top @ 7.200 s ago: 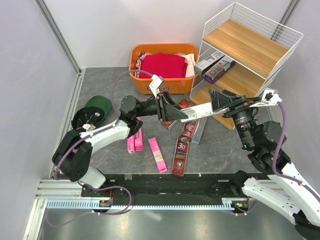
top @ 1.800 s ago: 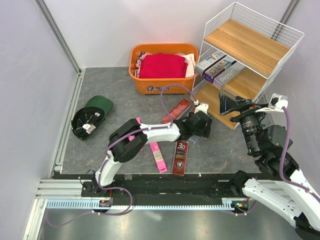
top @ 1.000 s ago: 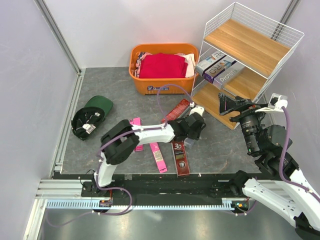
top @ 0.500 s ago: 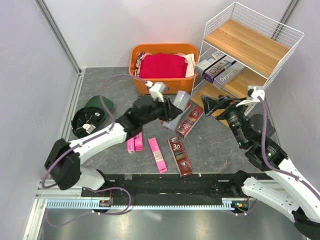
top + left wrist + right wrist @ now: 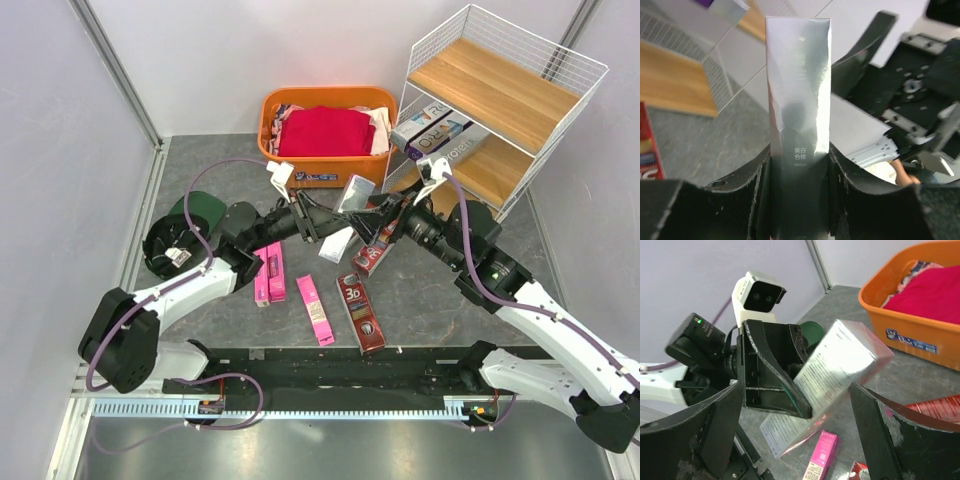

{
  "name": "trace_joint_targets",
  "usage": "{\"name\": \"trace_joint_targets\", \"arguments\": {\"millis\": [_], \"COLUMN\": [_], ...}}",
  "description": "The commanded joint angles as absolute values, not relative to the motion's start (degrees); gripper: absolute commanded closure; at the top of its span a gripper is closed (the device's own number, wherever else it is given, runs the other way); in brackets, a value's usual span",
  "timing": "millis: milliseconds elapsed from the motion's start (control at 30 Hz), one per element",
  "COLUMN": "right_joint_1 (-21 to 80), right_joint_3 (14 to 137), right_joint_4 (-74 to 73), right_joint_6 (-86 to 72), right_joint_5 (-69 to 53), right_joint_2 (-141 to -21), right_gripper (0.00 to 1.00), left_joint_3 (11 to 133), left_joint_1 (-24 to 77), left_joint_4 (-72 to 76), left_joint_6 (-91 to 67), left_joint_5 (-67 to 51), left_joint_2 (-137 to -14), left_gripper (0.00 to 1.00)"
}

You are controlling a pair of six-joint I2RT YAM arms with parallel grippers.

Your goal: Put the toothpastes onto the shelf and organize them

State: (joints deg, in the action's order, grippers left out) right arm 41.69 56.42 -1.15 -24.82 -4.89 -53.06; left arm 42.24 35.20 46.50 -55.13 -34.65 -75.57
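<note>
Holding silver box pinched in L hand, so R hand, spread wide, shd straddle free end square b4 closing.

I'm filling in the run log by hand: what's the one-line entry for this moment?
left gripper: shut on silver box | right gripper: open, facing that box | shelf: three boxes on middle board

Grey mottled counter, orange basket upper centre, white wire shelf upper right — boxed toothpastes on its middle board, green cap left, pink boxes and dark red boxes lower centre.
</note>
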Motion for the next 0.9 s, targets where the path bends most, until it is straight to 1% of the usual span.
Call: {"name": "trace_joint_targets", "arguments": {"millis": [0,267,333,433,467,533,600,667,867], "right_joint_1": [40.4,38.9,38.5,37.9,37.5,37.4,37.3,37.2,36.9], "right_joint_3": [58.9,57.8,57.1,55.7,54.9,54.4,54.1,54.3,54.0], "right_joint_4": [3.0,3.3,4.0,8.2,9.3,12.4,13.4,13.9,16.0], "right_joint_6": [-25.9,-26.3,-26.7,-28.2,-28.6,-30.1,-30.8,-30.8,-32.2], "right_joint_5": [-10.5,-10.4,-10.5,-13.2,-14.3,-17.7,-20.0,-21.2,-24.1], "right_joint_2": [-53.3,-52.6,-52.6,-52.6,-52.5,-52.4,-52.5,-52.7,-53.7], "right_gripper": [0.05,0.05,0.05,0.06,0.07,0.16,0.22,0.24,0.37], "left_joint_3": [42.5,42.5,43.5,44.4,44.5,44.2,44.1,44.3,47.5], "left_joint_1": [34.6,34.5,34.6,34.8,34.8,34.8,35.1,35.5,37.7], "left_joint_4": [68.2,80.8,83.3,89.7,91.1,93.4,93.9,94.4,94.7], "left_joint_6": [-66.8,-75.1,-76.6,-80.7,-81.6,-82.4,-82.3,-81.9,-81.9], "left_joint_5": [-40.6,-41.9,-44.0,-46.5,-46.8,-46.8,-47.3,-47.8,-51.3], "left_joint_2": [-75.5,-80.1,-81.2,-84.1,-85.4,-86.0,-85.9,-85.5,-85.3], "left_gripper": [0.57,0.59,0.59,0.6,0.6,0.6,0.6,0.59,0.58]}}
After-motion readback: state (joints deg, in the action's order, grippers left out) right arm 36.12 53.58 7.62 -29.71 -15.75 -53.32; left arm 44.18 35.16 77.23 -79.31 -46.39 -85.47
